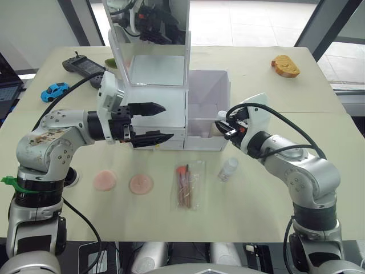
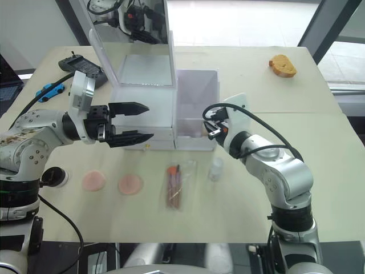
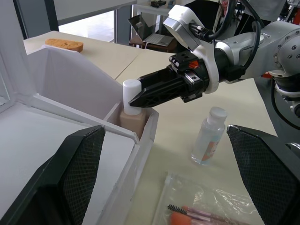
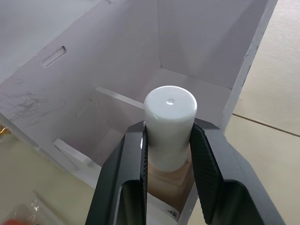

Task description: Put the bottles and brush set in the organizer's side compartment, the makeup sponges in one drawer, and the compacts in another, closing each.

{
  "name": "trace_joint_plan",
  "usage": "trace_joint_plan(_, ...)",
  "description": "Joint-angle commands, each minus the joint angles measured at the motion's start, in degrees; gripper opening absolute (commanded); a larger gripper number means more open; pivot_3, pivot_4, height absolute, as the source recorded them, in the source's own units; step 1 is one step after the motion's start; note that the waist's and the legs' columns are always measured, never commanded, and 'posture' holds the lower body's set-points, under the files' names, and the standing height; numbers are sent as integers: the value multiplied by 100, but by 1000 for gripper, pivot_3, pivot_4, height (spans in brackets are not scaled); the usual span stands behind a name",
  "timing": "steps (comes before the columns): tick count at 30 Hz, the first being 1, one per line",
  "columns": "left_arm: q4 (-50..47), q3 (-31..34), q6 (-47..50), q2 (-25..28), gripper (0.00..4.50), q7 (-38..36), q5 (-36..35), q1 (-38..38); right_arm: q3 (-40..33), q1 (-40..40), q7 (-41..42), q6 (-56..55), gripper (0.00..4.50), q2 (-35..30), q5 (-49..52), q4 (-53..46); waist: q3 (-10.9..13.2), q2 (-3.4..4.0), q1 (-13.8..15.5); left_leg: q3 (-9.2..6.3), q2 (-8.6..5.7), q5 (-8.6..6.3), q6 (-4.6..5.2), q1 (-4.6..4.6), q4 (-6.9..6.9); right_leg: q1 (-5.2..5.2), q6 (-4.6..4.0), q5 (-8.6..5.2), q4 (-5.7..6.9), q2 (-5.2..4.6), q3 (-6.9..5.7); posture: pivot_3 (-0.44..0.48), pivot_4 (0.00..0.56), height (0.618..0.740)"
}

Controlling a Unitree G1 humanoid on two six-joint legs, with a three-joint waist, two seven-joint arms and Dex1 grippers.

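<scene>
Organizer [image 1: 171,108] stands mid-table, its white translucent side bin [image 1: 208,108] open-topped beside the drawers; right gripper [image 4: 168,154] clamps the white cap of the peach bottle [image 3: 131,112], upright in the bin's front corner; left gripper [image 1: 159,121] hovers wide open, empty, before the drawers; brush pouch [image 1: 187,185], clear bottle [image 1: 228,169], pink sponges [image 1: 141,184] lie on open table in front.

glossy white bottle cap [image 4: 169,123], translucent plastic side compartment [image 4: 117,61]
</scene>
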Motion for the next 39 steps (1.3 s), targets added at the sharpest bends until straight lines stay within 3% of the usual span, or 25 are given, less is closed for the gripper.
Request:
trace_joint_plan(1, -26, 10, -109, 9, 4500, -70, 37, -179, -121, -54, 28, 31, 1357, -4, -44, -296, 0, 0, -1, 0, 0, 0, 0, 0, 0, 0, 0, 0, 0, 0, 0, 0, 150, 734)
trace_joint_plan(7, 98, -61, -176, -32, 4500, -156, 88, -257, -518, -415, 183, 293, 3192, -126, 211, -431, 0, 0, -7, 1, 1, 0, 0, 1, -1, 0, 0, 0, 0, 0, 2, 0, 150, 734)
trace_joint_plan(11, 260, -142, -240, -110, 4500, -277, 142, -405, -1201, -934, 529, 712, 4460, -385, 918, -555, 0, 0, 4, 0, 1, 0, 0, 0, 0, 0, 0, 0, -1, 3, 0, 0, 150, 734)
trace_joint_plan(15, 544, -145, -347, -134, 4500, -495, 179, -611, -2127, -1032, 1488, 687, 4460, -1345, 1678, -571, 0, 0, 50, -4, -2, 0, 1, -6, 5, 4, 0, 0, -5, 0, -3, 0, 150, 734)
trace_joint_plan(18, 1185, 58, -543, 83, 4500, -690, 333, -829, -3025, -12, 2716, 397, 4460, -2449, 1761, -487, -1, -3, 97, -17, -3, -2, 3, -11, 3, 12, 1, 1, -12, -2, -5, 0, 150, 734)
trace_joint_plan(21, 2016, 261, -861, 496, 4500, -988, 551, -910, -3877, 1149, 3564, -216, 4460, -2913, 1361, -95, -1, -3, 47, -2, 2, -2, 4, -8, 1, 12, 3, 2, 0, -11, -4, 0, 150, 734)
trace_joint_plan(27, 4839, 892, -1884, 1471, 4500, -1366, 1055, -1450, -5071, 3056, 4829, -2202, 4460, -2949, 194, 1320, 0, -4, -14, 25, 2, -2, 4, 16, -21, 9, 10, 5, 12, 6, -1, 0, 150, 734)
trace_joint_plan(31, 6427, 1053, -2686, 1842, 4500, -1286, 1525, -1540, -5214, 3405, 5065, -3059, 4460, -2775, -112, 2158, 0, -4, -25, 33, 2, -2, 4, 41, -32, 12, 10, 5, -11, 4, 1, 0, 150, 734)
trace_joint_plan(39, 7607, 1262, -3461, 2040, 4500, -1216, 1962, -1374, -4996, 3415, 5041, -3652, 4460, -2732, -308, 3146, 0, -4, 0, 38, -1, -2, 4, 39, -32, 6, 10, 5, -10, 3, 4, 0, 150, 734)
